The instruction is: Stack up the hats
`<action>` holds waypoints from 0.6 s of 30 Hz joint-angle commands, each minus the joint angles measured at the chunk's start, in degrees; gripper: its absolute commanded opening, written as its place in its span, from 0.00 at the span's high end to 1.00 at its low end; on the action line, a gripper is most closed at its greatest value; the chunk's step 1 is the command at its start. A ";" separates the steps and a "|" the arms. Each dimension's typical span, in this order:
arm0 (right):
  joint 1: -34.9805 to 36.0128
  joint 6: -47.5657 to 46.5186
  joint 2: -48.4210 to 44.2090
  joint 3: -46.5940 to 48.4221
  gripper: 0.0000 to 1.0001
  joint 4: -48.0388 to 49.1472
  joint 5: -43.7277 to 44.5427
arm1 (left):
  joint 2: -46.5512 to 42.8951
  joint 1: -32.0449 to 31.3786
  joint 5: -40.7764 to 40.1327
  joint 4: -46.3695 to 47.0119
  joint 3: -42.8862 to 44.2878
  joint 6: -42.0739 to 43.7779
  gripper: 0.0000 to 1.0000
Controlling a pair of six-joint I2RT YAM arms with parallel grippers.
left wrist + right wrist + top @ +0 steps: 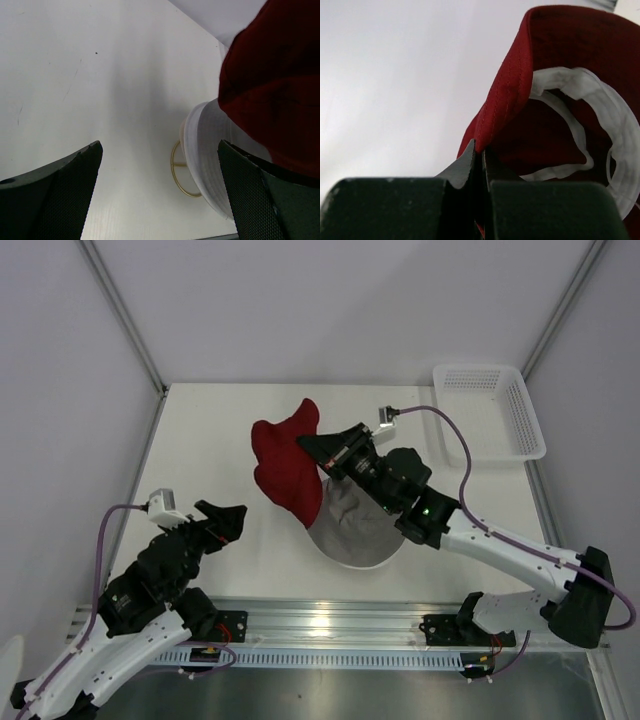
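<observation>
The dark red hat [285,465] hangs lifted over the table's middle, pinched at its brim by my shut right gripper [318,450]. The right wrist view shows the jaws [480,150] closed on the red brim, with the hat's [555,75] white-lined inside facing the camera. Below and to the right sits a grey hat [350,525] with a white brim edge under it; the white hat's brim [210,155] also shows in the left wrist view. A sliver of a beige hat is visible under the white brim. My left gripper [225,520] is open and empty, left of the pile [160,200].
The stand's gold ring base [182,172] peeks out under the white brim. A white slatted basket [490,410] stands at the back right corner. Metal frame posts rise at the back corners.
</observation>
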 commanded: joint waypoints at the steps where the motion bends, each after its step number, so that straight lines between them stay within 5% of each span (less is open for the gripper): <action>1: 0.97 -2.21 4.50 7.33 1.00 4.94 -1.24 | 0.96 0.54 -1.39 0.06 0.72 0.85 0.00; 7: 1.32 -2.04 0.84 2.17 1.00 2.58 3.05 | -2.11 0.46 -3.06 -2.15 0.37 0.41 0.01; 18: 1.50 -6.25 -19.82 -7.42 1.00 -23.43 12.64 | -1.33 0.46 -2.80 -1.54 -0.69 -0.21 0.01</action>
